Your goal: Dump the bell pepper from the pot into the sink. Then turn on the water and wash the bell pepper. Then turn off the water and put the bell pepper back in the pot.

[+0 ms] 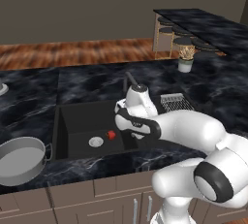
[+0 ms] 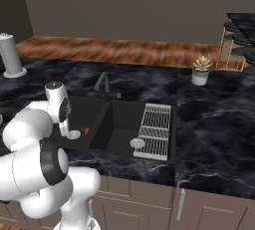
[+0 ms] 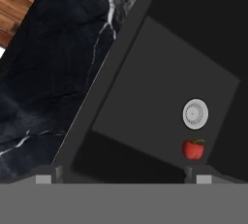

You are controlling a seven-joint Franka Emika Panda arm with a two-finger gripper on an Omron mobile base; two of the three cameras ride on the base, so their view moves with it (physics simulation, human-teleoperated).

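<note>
Over the sink (image 1: 65,131), claw (image 3: 120,177) spread wide, empty, above bell pepper (image 3: 193,149).

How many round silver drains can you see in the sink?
2. One round silver drain sits in the basin with the small red bell pepper just beside it. The other silver drain is in the second basin of the matte black double sink, partly under the ribbed metal drying rack.
</note>
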